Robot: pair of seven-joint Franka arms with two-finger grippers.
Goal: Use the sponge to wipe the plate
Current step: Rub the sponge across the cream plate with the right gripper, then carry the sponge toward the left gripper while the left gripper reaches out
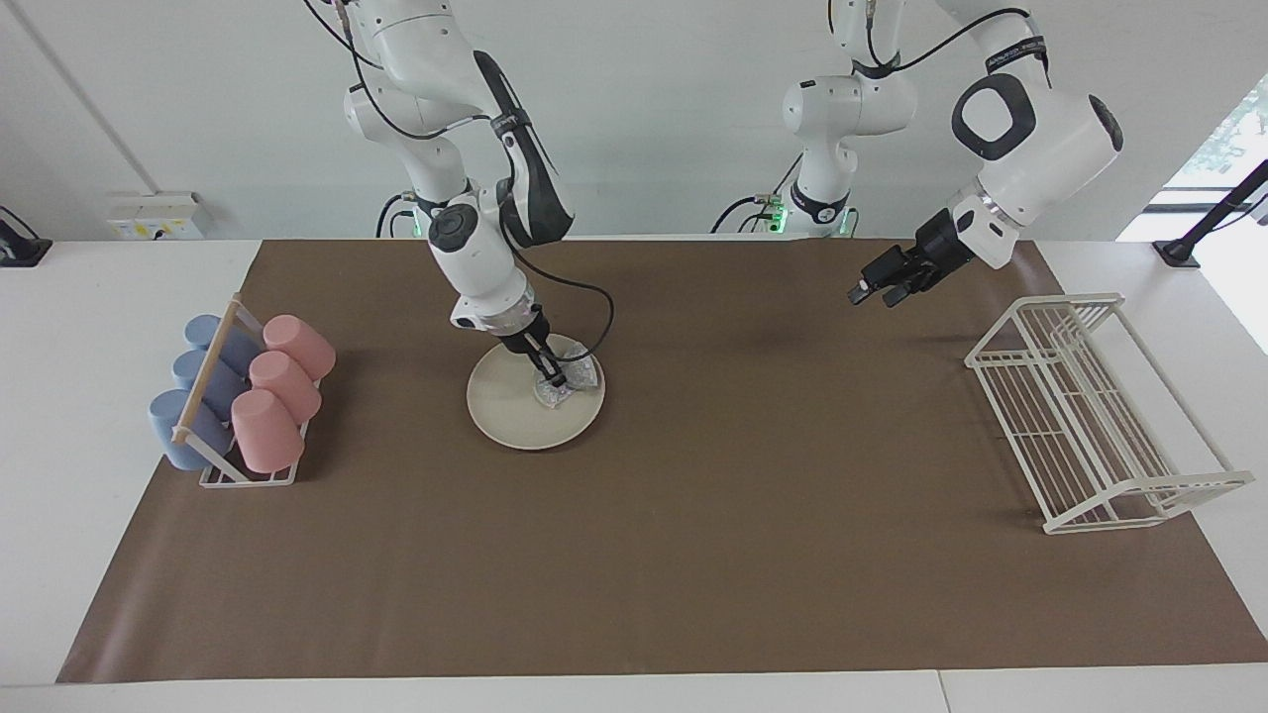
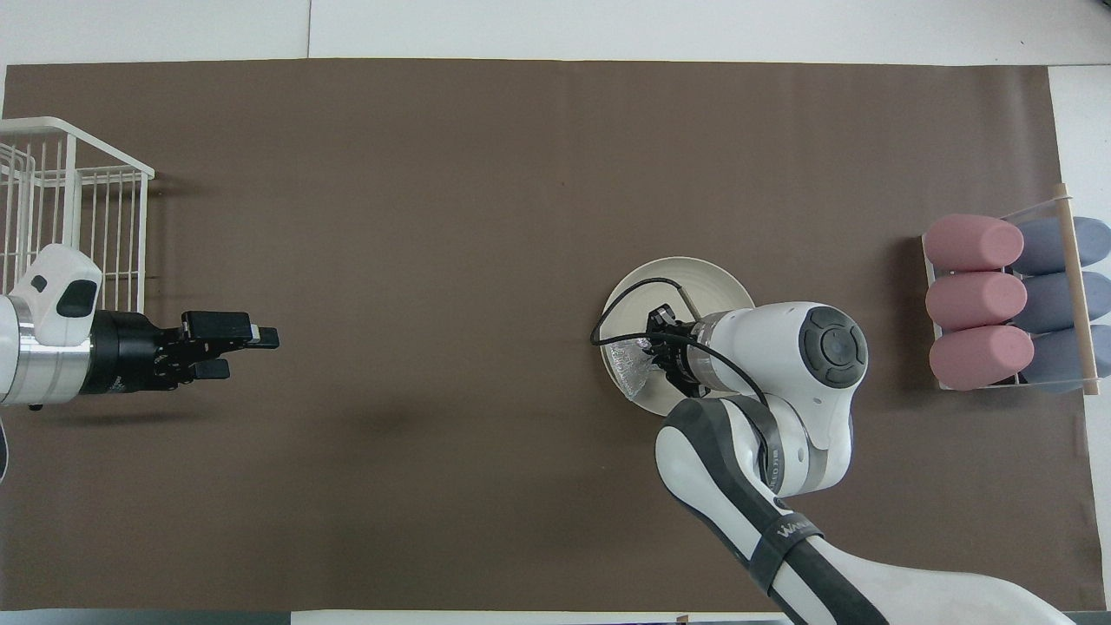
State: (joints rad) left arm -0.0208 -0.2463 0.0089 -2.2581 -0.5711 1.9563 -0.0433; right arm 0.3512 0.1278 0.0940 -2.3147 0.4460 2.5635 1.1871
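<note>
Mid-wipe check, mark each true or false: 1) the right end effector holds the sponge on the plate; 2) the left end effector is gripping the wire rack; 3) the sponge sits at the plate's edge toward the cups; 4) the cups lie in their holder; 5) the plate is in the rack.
1) True: the right end effector is shut on the sponge, pressed on the plate.
2) False: the left end effector hangs open over the mat, apart from the rack.
3) False: it sits at the edge toward the rack.
4) True: the cups lie in it.
5) False: it is on the mat.
</note>
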